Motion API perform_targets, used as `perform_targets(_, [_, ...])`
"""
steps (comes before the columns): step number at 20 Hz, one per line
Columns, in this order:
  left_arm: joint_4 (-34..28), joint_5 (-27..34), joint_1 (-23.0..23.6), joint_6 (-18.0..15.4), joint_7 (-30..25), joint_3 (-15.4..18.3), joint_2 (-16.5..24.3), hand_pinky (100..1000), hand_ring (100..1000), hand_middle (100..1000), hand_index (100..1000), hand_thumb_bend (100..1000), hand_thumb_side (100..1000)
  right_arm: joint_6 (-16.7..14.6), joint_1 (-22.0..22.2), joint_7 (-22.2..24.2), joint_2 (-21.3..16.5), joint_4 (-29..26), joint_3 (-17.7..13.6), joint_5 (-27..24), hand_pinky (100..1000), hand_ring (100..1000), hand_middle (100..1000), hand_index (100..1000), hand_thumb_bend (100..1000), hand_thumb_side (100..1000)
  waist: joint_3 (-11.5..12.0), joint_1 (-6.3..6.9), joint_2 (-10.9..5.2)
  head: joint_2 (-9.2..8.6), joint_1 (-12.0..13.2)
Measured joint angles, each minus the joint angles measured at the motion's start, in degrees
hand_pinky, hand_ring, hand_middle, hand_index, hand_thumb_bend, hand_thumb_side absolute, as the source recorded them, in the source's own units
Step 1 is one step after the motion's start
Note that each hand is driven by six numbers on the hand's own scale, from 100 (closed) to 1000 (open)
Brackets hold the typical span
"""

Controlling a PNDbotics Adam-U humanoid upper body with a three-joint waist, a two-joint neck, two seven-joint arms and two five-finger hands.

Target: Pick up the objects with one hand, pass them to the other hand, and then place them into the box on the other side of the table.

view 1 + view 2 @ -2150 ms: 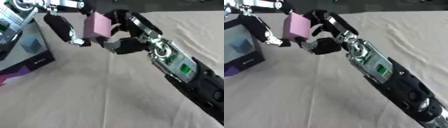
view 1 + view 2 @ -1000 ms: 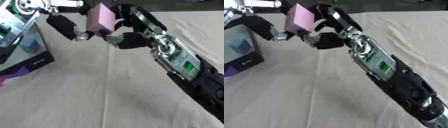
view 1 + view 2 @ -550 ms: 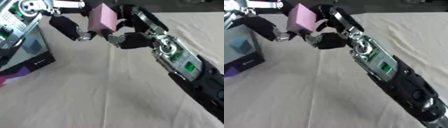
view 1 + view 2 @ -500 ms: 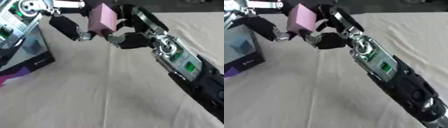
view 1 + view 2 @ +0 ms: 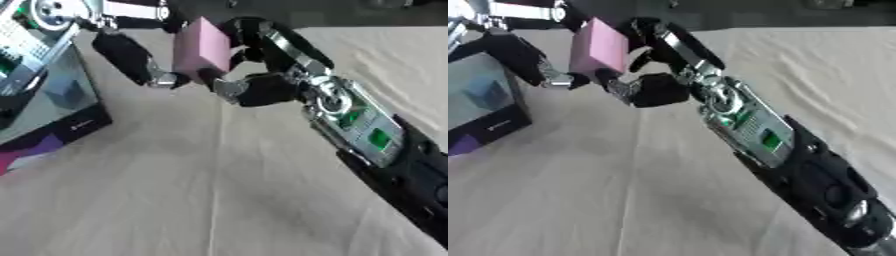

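Right hand (image 5: 254,82) is curled round the pink block (image 5: 201,50), held above the cloth near the box (image 5: 48,105). Left hand (image 5: 131,57) has stayed at the block's other side since two seconds ago, fingers still open. Handover judged under way.

Right arm enters from the near right corner and runs diagonally to the far left, forearm showing a silver panel with green parts; the right hand (image 5: 262,75) is at far centre with fingers and thumb curled round a pink block (image 5: 200,50), held upright off the table. Left arm comes in from the far left corner; the left hand (image 5: 131,57) has its dark fingers pointing down toward the near right, tips at the block's lower left edge, contact uncertain.
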Motion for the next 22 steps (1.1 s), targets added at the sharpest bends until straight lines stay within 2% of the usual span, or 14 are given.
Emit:
perform_targets(10, [0.0, 2.6, 0.4, 0.0, -1.6, 0.7, 0.1, 997, 895, 744, 773, 371, 940, 0.1, 0.0, 0.5, 0.0, 0.0, 0.3, 0.3, 609, 726, 476, 419, 244, 100, 0.0, 0.0, 0.0, -0.05, -0.1])
perform_targets(22, [-0.4, 6.0, 0.4, -0.3, -6.3, 1.0, 1.1, 1000, 904, 748, 772, 370, 998, 0.3, 0.1, 0.8, 0.2, -0.7, 1.0, 0.3, 605, 725, 476, 418, 244, 100, 0.0, 0.0, 0.0, -0.02, -0.2])
